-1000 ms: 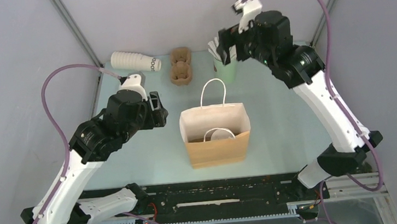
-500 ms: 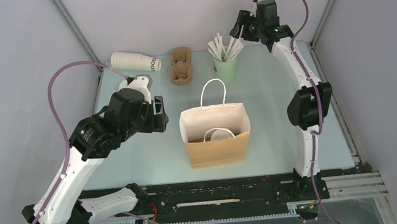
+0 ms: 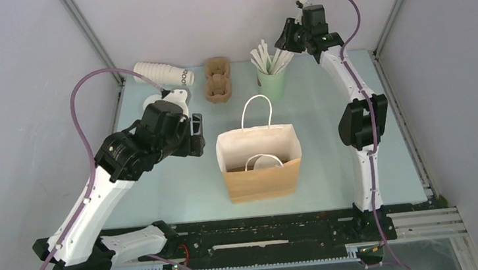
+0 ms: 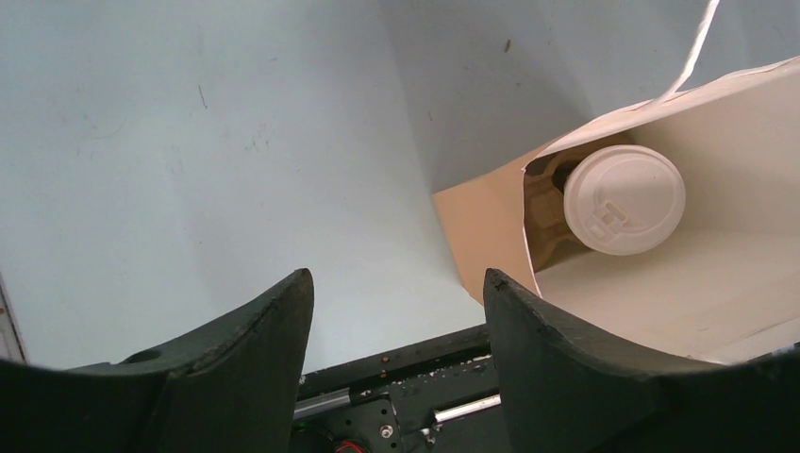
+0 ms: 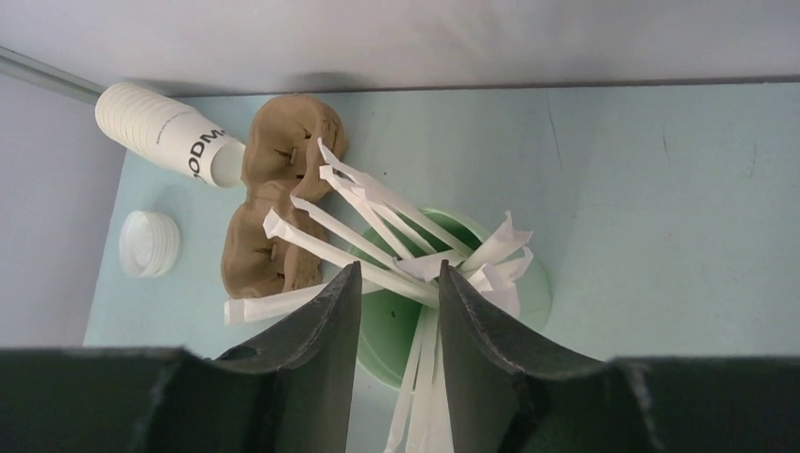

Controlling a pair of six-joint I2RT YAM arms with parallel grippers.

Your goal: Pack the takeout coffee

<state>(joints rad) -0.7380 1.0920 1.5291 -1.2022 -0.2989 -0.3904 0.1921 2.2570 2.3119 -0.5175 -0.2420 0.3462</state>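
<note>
Coffee packed: the lidded takeout cup (image 4: pixel 625 199) stands inside the open paper bag (image 3: pixel 261 182) in the middle of the table (image 3: pixel 329 133), nested in a brown holder (image 4: pixel 545 212). The left gripper (image 4: pixel 396 279) hovers just beside the bag, jaws spread wide and empty. The right gripper (image 5: pixel 397 272) hangs over the green cup (image 5: pixel 533 283) at the far edge, jaws partly closed with white sticks (image 5: pixel 363 203) between them (whether they pinch cannot be told).

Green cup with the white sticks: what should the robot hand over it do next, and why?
Probably close the right gripper on one of the white sticks, then lift. It straddles them in the green cup with its jaws apart, and the lidded coffee cup sits inside the paper bag.
</note>
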